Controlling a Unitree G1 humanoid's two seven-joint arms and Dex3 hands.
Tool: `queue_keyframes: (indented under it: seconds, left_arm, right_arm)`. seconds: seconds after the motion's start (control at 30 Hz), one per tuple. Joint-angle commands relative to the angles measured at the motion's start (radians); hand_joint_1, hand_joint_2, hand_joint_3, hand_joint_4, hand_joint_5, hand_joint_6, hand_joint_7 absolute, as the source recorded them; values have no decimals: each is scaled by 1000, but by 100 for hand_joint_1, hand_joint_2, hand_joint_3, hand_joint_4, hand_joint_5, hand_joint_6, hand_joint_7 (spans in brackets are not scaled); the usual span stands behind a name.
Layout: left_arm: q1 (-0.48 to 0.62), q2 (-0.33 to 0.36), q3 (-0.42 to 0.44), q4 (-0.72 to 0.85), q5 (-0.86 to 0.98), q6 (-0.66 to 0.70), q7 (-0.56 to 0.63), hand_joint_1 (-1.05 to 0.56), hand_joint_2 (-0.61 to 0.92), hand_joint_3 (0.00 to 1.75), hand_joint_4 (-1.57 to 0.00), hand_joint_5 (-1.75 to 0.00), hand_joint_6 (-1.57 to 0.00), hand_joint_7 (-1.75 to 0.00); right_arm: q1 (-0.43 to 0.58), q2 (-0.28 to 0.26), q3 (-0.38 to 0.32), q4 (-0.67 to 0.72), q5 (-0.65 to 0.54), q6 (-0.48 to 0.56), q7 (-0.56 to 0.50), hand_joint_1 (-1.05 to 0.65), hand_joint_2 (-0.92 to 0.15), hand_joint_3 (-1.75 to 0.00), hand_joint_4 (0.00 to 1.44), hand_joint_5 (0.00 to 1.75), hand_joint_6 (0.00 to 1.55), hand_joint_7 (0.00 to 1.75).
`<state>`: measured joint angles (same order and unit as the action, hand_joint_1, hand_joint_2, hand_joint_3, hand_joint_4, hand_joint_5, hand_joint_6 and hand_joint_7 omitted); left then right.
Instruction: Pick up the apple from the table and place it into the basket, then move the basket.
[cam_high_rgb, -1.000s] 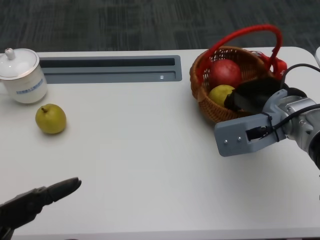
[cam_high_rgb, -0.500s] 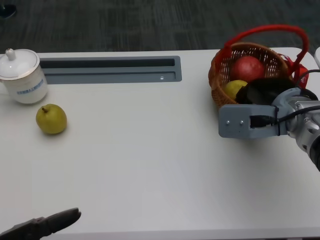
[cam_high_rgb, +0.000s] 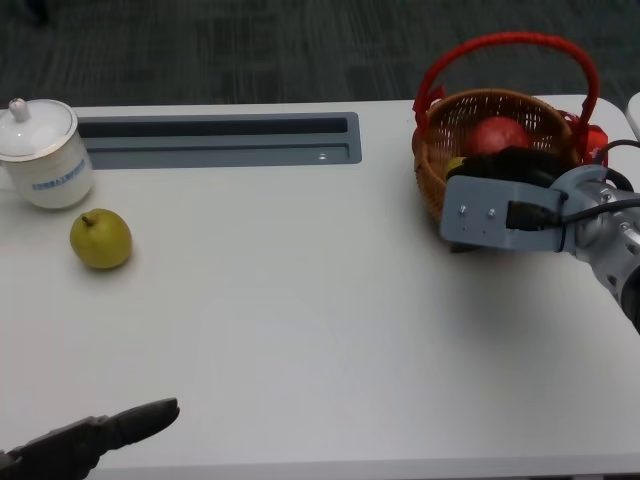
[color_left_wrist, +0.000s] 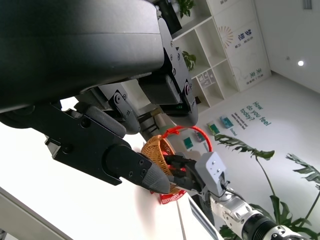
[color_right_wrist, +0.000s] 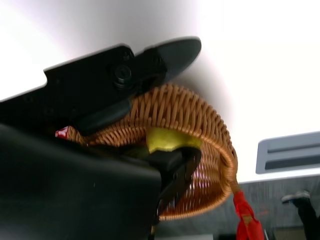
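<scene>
The wicker basket (cam_high_rgb: 429, 176) with its red handle (cam_high_rgb: 510, 40) stands at the table's far right. Inside lie the red apple (cam_high_rgb: 497, 134) and a yellow-green fruit (color_right_wrist: 170, 139). My right hand (cam_high_rgb: 515, 166) is open around the basket's near wall: one finger (color_right_wrist: 125, 75) lies outside the weave (color_right_wrist: 195, 112) and another (color_right_wrist: 175, 165) reaches inside. My left hand (cam_high_rgb: 95, 440) hovers low at the front left edge, fingers stretched out, holding nothing. The left wrist view shows its fingers (color_left_wrist: 100, 150), with the basket (color_left_wrist: 156, 147) far off.
A yellow-green pear (cam_high_rgb: 100, 238) lies on the table at the left. Behind it stands a white lidded cup (cam_high_rgb: 40, 152). A grey recessed slot (cam_high_rgb: 215, 140) runs along the back. A red tag (cam_high_rgb: 597, 142) hangs at the basket's right side.
My right hand has carried the basket to the right and a little farther back, and it now sits more upright. The left hand has shifted slightly along the front edge.
</scene>
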<state>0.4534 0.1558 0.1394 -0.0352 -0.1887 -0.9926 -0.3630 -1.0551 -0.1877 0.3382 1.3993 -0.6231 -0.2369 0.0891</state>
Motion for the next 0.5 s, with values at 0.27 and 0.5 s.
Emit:
queue_keyframes:
  seconds: [0.27, 0.5]
  left_arm:
    - [-109, 31, -8, 66, -16, 11, 1, -46, 75, 0, -94, -1, -87, -1]
    - [-168, 57, -22, 119, -44, 2, -19, -46, 76, 0, -94, 0, -86, 0]
  right_arm:
    - [-22, -86, -59, -44, 68, -187, -32, -79, -87, -1, 40, 3, 36, 2]
    - [34, -115, -129, -68, 167, -347, 28, -71, -85, 0, 49, 3, 40, 2]
